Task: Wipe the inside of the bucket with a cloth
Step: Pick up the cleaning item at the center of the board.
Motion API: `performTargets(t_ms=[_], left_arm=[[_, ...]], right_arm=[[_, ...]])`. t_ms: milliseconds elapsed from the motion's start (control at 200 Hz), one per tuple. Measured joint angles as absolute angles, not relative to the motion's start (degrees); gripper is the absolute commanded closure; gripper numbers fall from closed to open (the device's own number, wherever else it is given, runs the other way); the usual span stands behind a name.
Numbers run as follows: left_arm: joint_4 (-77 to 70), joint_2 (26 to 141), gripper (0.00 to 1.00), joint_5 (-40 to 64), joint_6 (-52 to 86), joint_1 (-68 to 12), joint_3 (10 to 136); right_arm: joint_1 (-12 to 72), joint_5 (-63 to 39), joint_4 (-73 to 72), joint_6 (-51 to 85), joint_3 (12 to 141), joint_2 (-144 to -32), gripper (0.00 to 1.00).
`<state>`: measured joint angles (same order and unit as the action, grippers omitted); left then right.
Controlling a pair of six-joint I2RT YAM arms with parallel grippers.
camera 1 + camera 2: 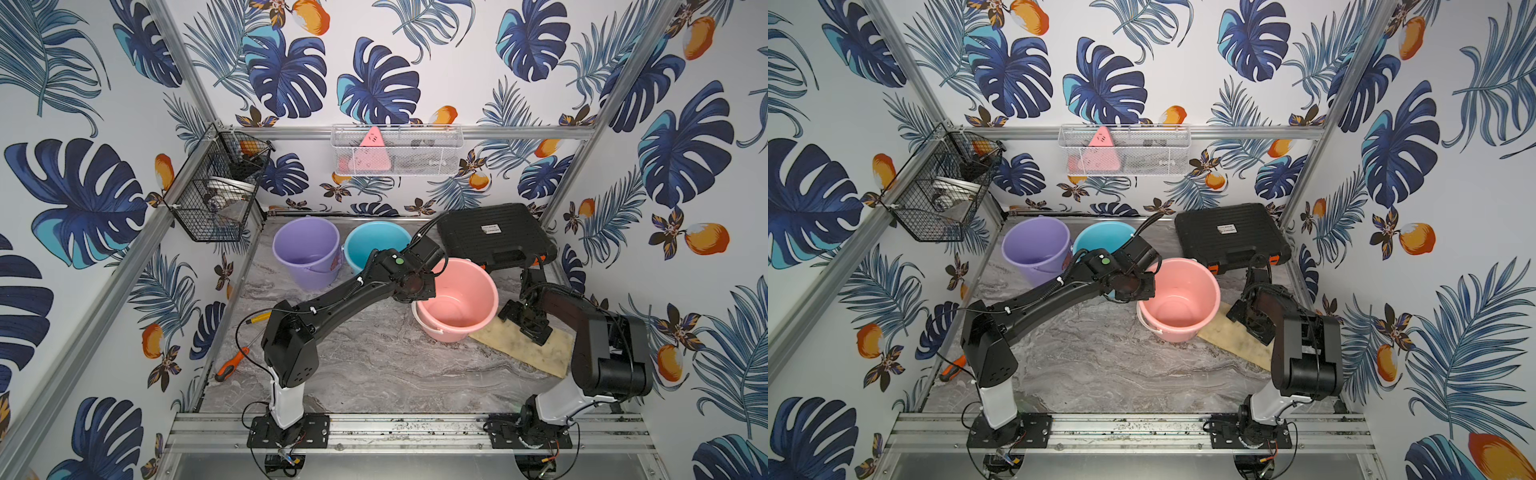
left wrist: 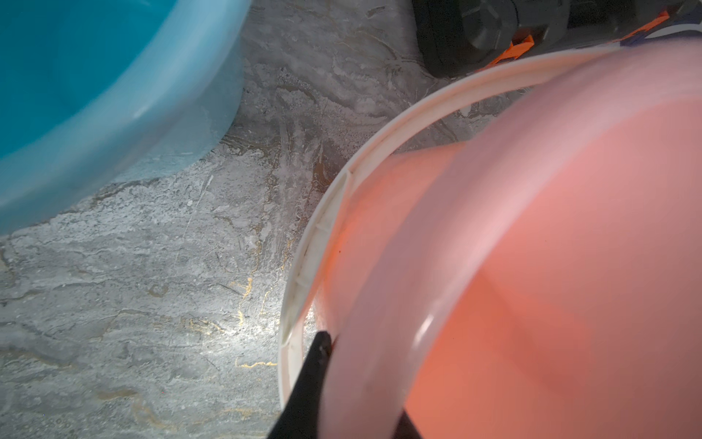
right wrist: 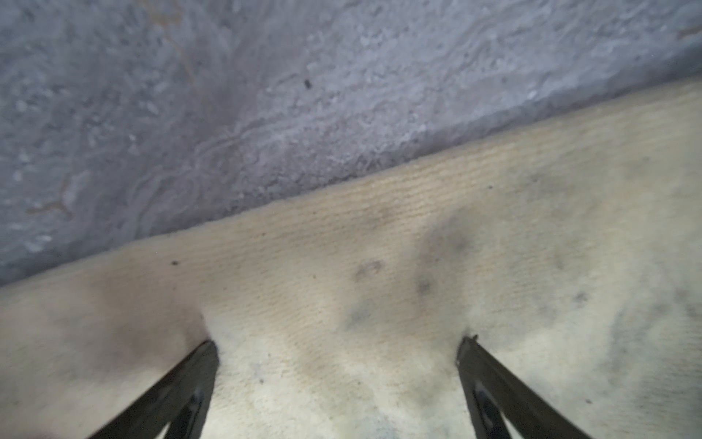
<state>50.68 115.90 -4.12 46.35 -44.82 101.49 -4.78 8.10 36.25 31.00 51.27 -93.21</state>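
Firstly, at the far left of the table [image 1: 365, 374] an orange screwdriver [image 1: 229, 366] lay near the wall. Behind it stood a purple bucket [image 1: 306, 249], and just beside that a blue bucket [image 1: 376, 243]; both were upright. The left arm reached across in front of them to the pink bucket [image 1: 459, 299], which stood upright in the middle right of the table. The left gripper [image 2: 361, 384] was almost fully closed and pinched the rim of the pink bucket on the side facing the blue one: in the left wrist view one finger [image 2: 311, 380] was outside the wall and the second was inside. Behind the pink bucket lay a closed black case [image 1: 496, 237]. The cloth [image 1: 528, 353] lay flat on the table to the right of the pink bucket, outside it, with one end reaching the bucket's base. The right gripper [image 3: 338, 342] stood over the cloth with its jaws spread wide. It held nothing, and both fingertips [image 3: 205, 353] seemed to touch the stained fabric.
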Motion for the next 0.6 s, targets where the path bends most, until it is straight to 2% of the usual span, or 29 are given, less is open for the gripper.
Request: performTargets(t_ms=[115,260,475,560,600], left_arm=[[50.0,115.4,1.0,-4.2,45.3,-44.8,101.3],[48.0,113.5,1.0,-4.1,44.9,-44.7,99.1],[47.4,111.5,1.0,-4.5,43.3,-44.6,97.6],[46.9,110.7,1.0,-4.7,42.7,-44.5,97.1],[46.7,110.4,1.0,-4.7,42.2,-44.5,96.9]], right_arm=[[-1.8,9.3,35.7,32.1,51.9,-94.7,0.09],[0.7,10.0,34.4,33.0,52.5,-96.0,0.4],[1.3,9.3,31.9,33.2,52.1,-96.2,0.74],[1.2,9.1,31.1,33.1,51.9,-96.1,1.0],[1.1,8.9,30.6,33.1,51.8,-96.1,1.0]])
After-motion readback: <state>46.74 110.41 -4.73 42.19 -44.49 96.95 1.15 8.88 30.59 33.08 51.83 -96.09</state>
